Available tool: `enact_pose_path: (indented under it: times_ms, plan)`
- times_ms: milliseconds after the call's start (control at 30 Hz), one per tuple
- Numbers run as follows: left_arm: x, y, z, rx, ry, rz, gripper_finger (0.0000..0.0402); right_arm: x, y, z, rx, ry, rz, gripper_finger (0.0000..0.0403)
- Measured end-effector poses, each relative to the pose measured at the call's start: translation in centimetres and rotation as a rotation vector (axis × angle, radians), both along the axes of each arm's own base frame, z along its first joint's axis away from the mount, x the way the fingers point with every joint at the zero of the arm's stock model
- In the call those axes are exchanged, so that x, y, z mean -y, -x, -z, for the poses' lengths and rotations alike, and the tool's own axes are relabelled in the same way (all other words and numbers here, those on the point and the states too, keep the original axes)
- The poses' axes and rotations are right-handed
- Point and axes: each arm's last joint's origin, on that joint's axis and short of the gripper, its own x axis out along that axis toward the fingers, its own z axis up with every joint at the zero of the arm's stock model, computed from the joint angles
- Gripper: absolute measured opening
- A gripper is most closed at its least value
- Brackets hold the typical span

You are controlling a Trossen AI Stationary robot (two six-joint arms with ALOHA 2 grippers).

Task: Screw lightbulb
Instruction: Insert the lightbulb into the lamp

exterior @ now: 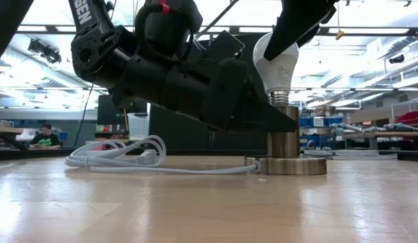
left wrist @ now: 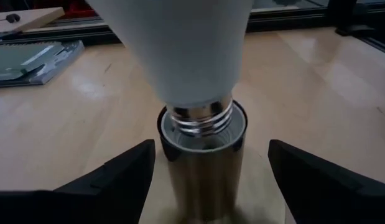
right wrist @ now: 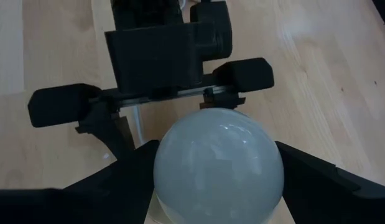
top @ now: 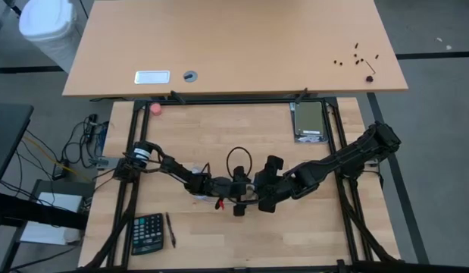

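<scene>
Sitting upright, the bulb has its thread in the mouth of the metal socket on the bench. The right hand is clamped on its globe; the left hand straddles the socket, fingers apart.

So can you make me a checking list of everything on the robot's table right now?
Surface: light wooden table.
Job's things: lightbulb standing upright, screw base in the metal socket, threads still showing.
Clutter: calculator and pen at the near left; grey flat device at the far right.
End effectors: right end effector shut on the lightbulb's globe; left end effector open either side of the socket, not touching.
Cables: white cord coiled beside the socket base.
Surroundings: second table behind; person seated far off.
</scene>
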Motion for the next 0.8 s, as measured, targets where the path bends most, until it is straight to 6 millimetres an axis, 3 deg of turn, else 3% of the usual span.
enact_pose_path:
  times_ms: [600,800]
  plan:
    - [-1.1,-0.3,0.0,0.019,-0.005,-0.056,0.0283,0.0,0.0,0.0,0.005,-0.001,0.001,0.0305]
    - [-1.1,-0.2,0.2,0.001,-0.008,-0.051,0.0248,0.0,0.0,0.0,0.006,-0.002,0.0,0.0305]
